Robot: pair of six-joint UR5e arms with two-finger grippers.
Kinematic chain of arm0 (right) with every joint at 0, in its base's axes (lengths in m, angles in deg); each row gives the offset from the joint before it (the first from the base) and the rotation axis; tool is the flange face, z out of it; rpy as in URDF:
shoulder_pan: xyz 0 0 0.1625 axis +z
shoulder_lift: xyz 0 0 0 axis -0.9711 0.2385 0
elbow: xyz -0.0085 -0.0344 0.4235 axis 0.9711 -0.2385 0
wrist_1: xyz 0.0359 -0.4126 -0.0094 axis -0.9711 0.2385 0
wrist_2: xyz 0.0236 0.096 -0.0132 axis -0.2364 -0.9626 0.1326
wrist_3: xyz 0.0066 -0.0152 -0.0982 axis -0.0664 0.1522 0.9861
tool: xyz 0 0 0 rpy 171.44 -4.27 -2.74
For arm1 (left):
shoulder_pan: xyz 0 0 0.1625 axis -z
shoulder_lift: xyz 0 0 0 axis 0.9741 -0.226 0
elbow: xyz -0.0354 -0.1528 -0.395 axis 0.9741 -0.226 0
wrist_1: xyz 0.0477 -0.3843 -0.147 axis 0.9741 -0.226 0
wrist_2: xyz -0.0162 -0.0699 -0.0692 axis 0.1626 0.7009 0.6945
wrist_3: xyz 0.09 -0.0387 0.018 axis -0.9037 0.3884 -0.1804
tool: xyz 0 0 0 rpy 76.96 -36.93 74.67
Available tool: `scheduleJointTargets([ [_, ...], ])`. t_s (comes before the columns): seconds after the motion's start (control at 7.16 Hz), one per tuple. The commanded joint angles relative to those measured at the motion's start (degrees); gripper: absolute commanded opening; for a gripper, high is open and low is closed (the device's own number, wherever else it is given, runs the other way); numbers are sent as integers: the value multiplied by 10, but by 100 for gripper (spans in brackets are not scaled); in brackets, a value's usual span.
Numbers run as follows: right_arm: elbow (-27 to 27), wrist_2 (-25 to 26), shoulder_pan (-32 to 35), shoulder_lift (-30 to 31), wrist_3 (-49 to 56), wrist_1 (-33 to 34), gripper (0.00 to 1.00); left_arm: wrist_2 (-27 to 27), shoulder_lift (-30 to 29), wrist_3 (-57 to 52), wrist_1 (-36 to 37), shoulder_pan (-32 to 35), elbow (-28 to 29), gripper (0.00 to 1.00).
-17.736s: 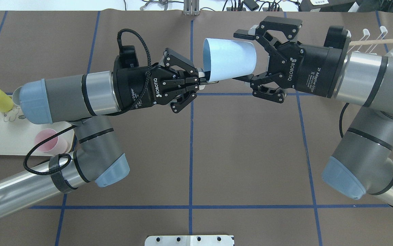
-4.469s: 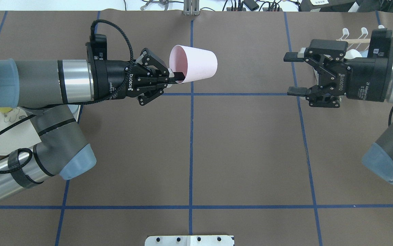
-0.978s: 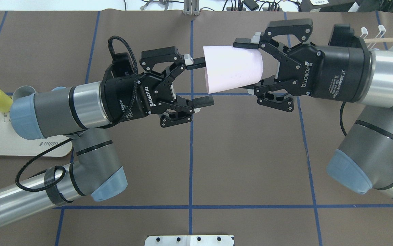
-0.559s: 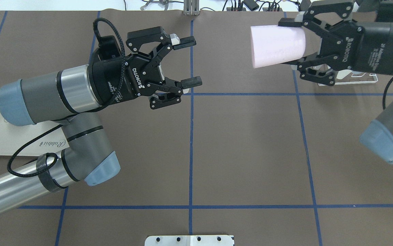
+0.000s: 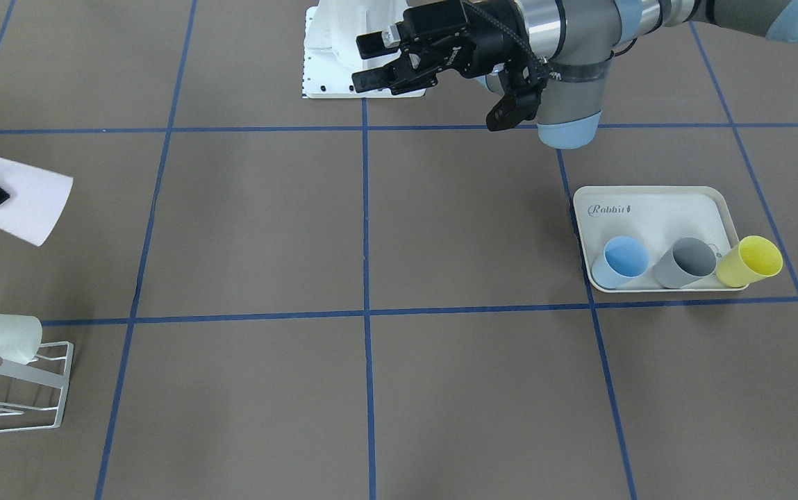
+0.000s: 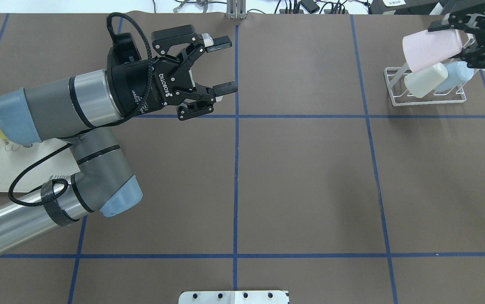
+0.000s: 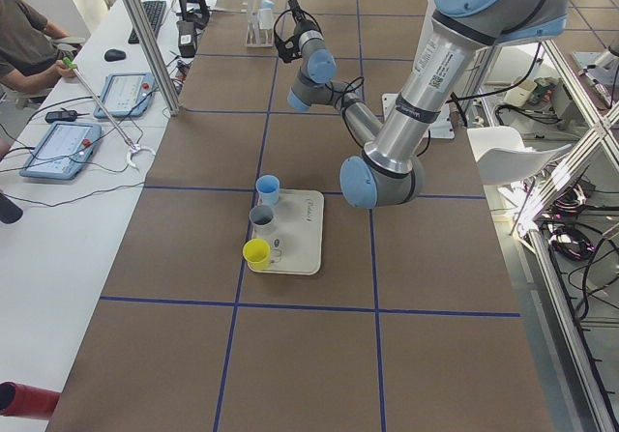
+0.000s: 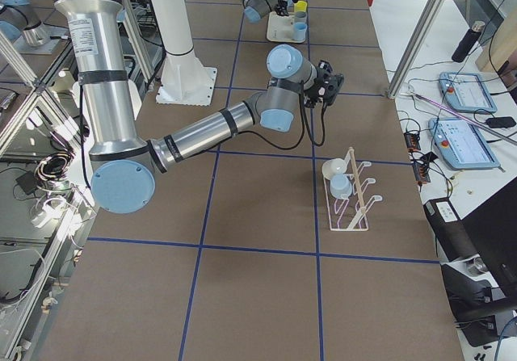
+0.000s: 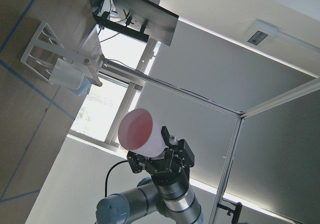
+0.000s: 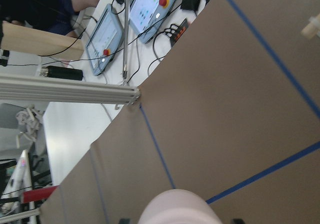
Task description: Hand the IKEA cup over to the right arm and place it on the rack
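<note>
The pink IKEA cup (image 6: 430, 50) lies sideways in the air, and my right gripper (image 6: 453, 41) is shut on its base end at the far right. It hangs well above the white wire rack (image 6: 424, 100), which holds a cream cup (image 6: 426, 80) and a pale blue cup (image 6: 455, 76). The front-facing view shows the same pink cup (image 5: 23, 200) above and behind the rack (image 5: 30, 389). My left gripper (image 6: 223, 63) stands open and empty left of the centre line. In the left wrist view the pink cup (image 9: 142, 131) faces the camera, mouth first.
A cream tray (image 5: 655, 208) sits on my left side with a blue cup (image 5: 621, 260), a grey cup (image 5: 687, 262) and a yellow cup (image 5: 753, 260) at its edge. A white mounting plate (image 5: 329, 62) lies at the robot's base.
After the hand-over my right arm has carried the pink cup further right, over the rack. My left gripper, open, has drawn back a little to the left.
</note>
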Motion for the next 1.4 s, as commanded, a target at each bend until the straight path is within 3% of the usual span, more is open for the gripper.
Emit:
scheduleJointTargets([
  [0.0, -22, 4, 41, 21, 302, 157, 0, 1, 0, -58, 13, 5, 18, 84],
  [0.28, -56, 26, 64, 26, 546, 258, 0, 1, 0, -60, 13, 5, 17, 84],
  [0.42, -90, 26, 79, 23, 604, 260, 0, 2, 1, -60, 13, 4, 18, 85],
  [0.56, -125, 26, 99, 15, 632, 256, 0, 2, 1, -60, 13, 4, 18, 86],
  [0.84, -142, 29, 106, 11, 651, 255, 0, 2, 1, -60, 14, 1, 21, 86],
  [1.26, -201, 33, 106, -55, 644, 252, 0, 2, 0, -60, 14, -1, 25, 87],
])
